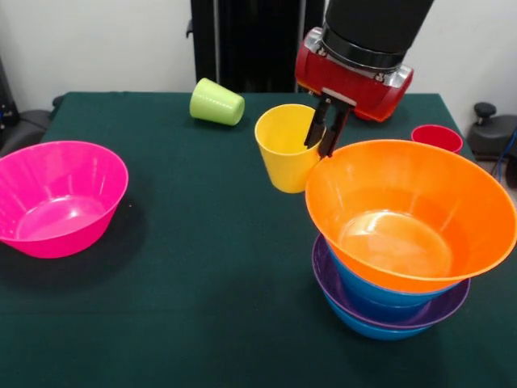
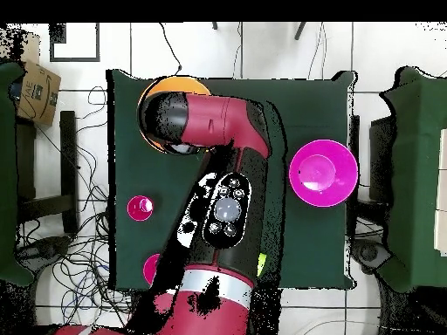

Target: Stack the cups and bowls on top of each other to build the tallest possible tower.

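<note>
You see glossy, smooth plastic on the orange bowl (image 1: 412, 214) and pink bowl (image 1: 56, 198). The yellow cup (image 1: 284, 149) looks duller. The table (image 1: 210, 267) wears matt green cloth.

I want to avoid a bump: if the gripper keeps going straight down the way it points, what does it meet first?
The gripper holds the yellow cup by its rim, pointing down. Below looks like bare table, though the orange bowl's rim sits very close; depth is unclear.

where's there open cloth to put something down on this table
The widest bare patch of green cloth lies between the pink bowl and the bowl stack, below the yellow cup. A smaller strip runs between the pink bowl and the tipped lime green cup. It is crowded around the orange bowl, where the gripper holds the yellow cup's rim.
</note>
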You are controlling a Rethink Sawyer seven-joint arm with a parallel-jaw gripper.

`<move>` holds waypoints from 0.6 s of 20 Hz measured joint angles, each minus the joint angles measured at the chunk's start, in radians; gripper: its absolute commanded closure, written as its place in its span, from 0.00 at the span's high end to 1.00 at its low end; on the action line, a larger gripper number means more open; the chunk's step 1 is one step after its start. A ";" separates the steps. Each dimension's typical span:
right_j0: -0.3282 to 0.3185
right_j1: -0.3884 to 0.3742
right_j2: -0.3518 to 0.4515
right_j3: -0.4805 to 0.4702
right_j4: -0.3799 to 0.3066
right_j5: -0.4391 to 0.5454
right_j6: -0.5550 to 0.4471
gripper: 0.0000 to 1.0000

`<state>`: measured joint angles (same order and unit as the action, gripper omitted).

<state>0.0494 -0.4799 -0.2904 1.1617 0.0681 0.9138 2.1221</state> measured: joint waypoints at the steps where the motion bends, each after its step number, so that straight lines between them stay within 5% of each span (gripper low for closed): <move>1: -0.001 0.000 0.000 0.000 0.000 0.000 0.000 0.00; 12: -0.047 -0.052 0.000 0.057 0.000 -0.024 0.000 0.00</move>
<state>0.0022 -0.5320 -0.2905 1.2185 0.0683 0.8894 2.1221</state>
